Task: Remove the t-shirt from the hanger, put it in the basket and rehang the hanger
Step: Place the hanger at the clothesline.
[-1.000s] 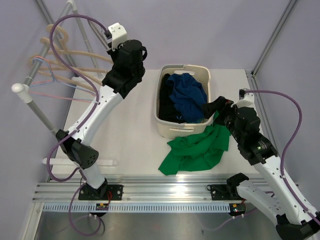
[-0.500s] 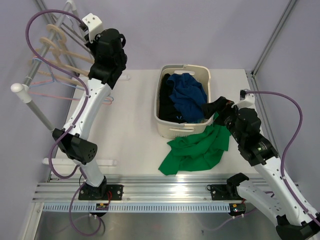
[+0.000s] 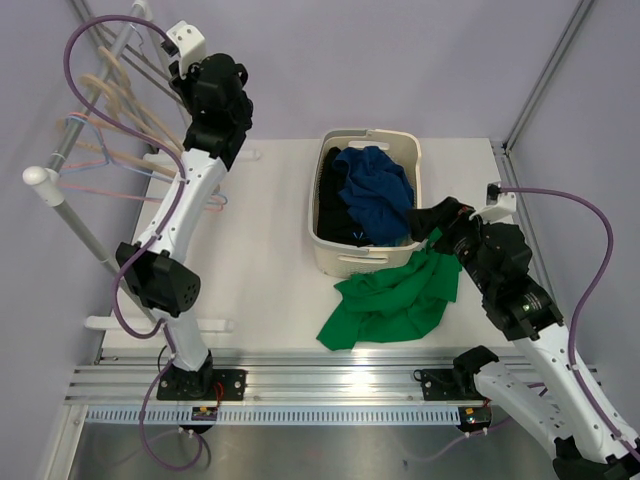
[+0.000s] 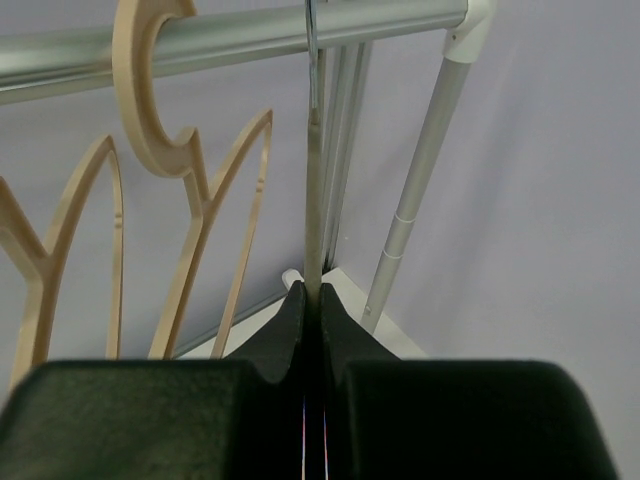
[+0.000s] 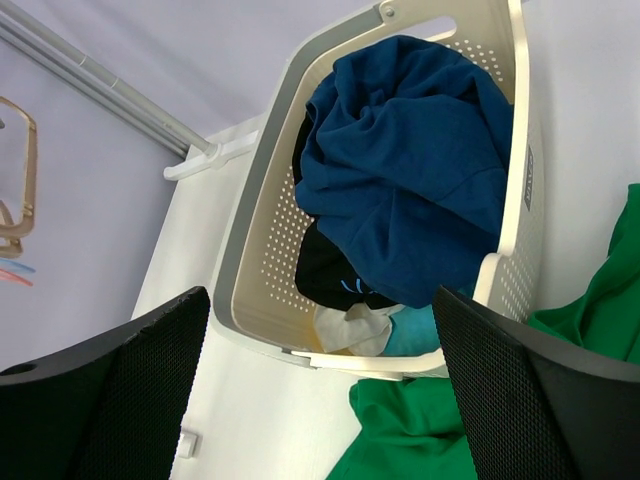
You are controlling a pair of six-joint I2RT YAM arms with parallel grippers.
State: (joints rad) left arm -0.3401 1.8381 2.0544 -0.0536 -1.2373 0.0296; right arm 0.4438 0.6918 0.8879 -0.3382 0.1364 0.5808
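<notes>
The green t-shirt point(image 3: 395, 300) lies crumpled on the table in front of the basket, off any hanger, and shows low in the right wrist view point(image 5: 420, 430). My left gripper point(image 3: 183, 72) is raised to the clothes rail, shut on the thin grey neck of a hanger point(image 4: 313, 200) whose hook reaches up to the rail point(image 4: 250, 35). In the left wrist view the gripper point(image 4: 310, 292) pinches that neck with no gap. My right gripper point(image 3: 440, 215) stands open beside the basket's right side, nothing between its fingers point(image 5: 320, 310).
A cream laundry basket point(image 3: 365, 135) holds blue, black and light clothes; its perforated wall point(image 5: 250, 230) is just ahead of the right gripper. Wooden hangers point(image 4: 190, 180) and thin coloured wire hangers point(image 3: 95, 185) hang on the rail at far left.
The left arm has swung up and left from above the table to the rail, still shut on the hanger. The right gripper has edged slightly up and stays open.
</notes>
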